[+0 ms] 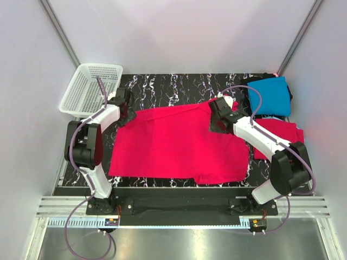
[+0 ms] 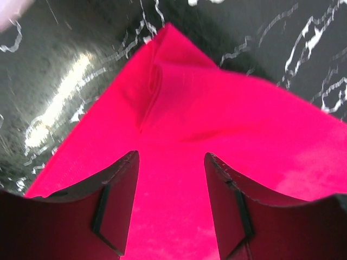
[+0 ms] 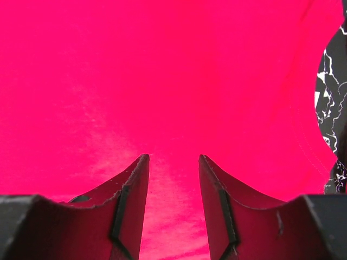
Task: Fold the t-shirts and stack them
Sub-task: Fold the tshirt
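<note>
A bright pinkish-red t-shirt (image 1: 173, 143) lies spread flat on the black marbled table (image 1: 162, 86). My left gripper (image 1: 125, 110) (image 2: 171, 154) stands over its far left corner, jaws apart, with cloth under and between the fingers; that corner (image 2: 162, 49) shows a small crease. My right gripper (image 1: 218, 121) (image 3: 173, 156) hovers low over the shirt's far right part, also open, red cloth (image 3: 162, 70) filling its view. At the back right a folded turquoise-blue t-shirt (image 1: 269, 96) rests on a black one (image 1: 255, 80). A second red t-shirt (image 1: 284, 132) lies under the right arm.
A white plastic mesh basket (image 1: 89, 89) stands at the back left, just behind the left gripper. Grey walls close in both sides. The black marbled table top shows past the shirt's hem in the right wrist view.
</note>
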You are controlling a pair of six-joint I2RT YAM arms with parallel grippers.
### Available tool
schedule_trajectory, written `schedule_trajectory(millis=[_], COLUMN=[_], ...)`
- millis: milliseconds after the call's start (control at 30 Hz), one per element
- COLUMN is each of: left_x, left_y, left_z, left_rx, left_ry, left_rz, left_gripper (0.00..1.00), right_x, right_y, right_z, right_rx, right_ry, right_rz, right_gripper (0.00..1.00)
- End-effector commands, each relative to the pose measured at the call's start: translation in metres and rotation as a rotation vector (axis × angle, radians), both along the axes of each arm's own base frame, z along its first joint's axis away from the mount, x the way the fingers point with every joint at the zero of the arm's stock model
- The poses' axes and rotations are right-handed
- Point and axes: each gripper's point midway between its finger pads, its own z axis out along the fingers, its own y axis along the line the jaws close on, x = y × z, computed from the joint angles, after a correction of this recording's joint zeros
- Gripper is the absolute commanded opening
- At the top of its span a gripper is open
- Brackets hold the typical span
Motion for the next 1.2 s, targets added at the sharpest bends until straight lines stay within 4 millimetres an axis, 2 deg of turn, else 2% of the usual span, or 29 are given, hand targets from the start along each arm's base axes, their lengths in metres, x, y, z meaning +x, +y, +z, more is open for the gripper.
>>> schedule_trajectory(millis=[0, 233, 333, 367, 433, 567, 733, 867, 900, 967, 1000, 1067, 1133, 1167], left_x=[0.019, 0.009, 0.008, 0.006, 0.009, 0.011, 0.011, 0.011, 0.011, 0.013, 0.014, 0.016, 0.021, 0.022], left_y=[0.016, 0.019, 0.018, 0.018, 0.017, 0.019, 0.026, 0.027, 0.027, 0.026, 0.026, 0.025, 0.023, 0.022], left_z=[0.008, -0.02, -0.027, -0.028, -0.025, -0.014, 0.002, 0.013, 0.017, 0.023, 0.028, 0.032, 0.034, 0.034], left_rx=[0.074, 0.081, 0.075, 0.076, 0.071, 0.077, 0.106, 0.109, 0.109, 0.106, 0.105, 0.107, 0.1, 0.098], left_ry=[-0.041, 0.03, 0.044, 0.047, 0.033, 0.009, -0.007, -0.024, -0.03, -0.043, -0.054, -0.063, -0.066, -0.065], left_rz=[0.034, 0.05, 0.047, 0.047, 0.043, 0.05, 0.066, 0.07, 0.069, 0.064, 0.061, 0.047, 0.033, 0.028], left_gripper=[0.57, 0.56, 0.53, 0.49, 0.42, 0.22, 0.2, 0.2, 0.2, 0.21, 0.21, 0.21, 0.2, 0.13], right_x=[0.003, 0.001, 0.0, 0.0, -0.001, -0.001, 0.004, 0.026, 0.038, 0.053, 0.064, 0.073, 0.082, 0.085], right_y=[0.0, -0.001, -0.003, -0.002, -0.003, -0.003, -0.007, -0.02, -0.021, -0.029, -0.024, -0.022, -0.017, -0.017], right_z=[-0.005, -0.012, -0.014, -0.014, -0.015, -0.016, -0.015, -0.013, -0.005, -0.013, -0.006, -0.013, -0.009, -0.012], right_rx=[0.009, 0.009, 0.007, 0.009, 0.007, 0.007, -0.009, -0.05, -0.042, -0.034, -0.01, -0.013, -0.001, -0.006], right_ry=[-0.002, 0.018, 0.022, 0.022, 0.026, 0.028, 0.016, -0.009, -0.029, -0.001, -0.016, 0.0, -0.011, -0.006], right_rz=[0.001, 0.002, -0.003, -0.003, -0.003, -0.003, -0.036, -0.101, -0.106, -0.129, -0.118, -0.111, -0.108, -0.106], right_gripper=[0.49, 0.48, 0.48, 0.47, 0.47, 0.47, 0.47, 0.47, 0.47, 0.47, 0.47, 0.47, 0.46, 0.46])
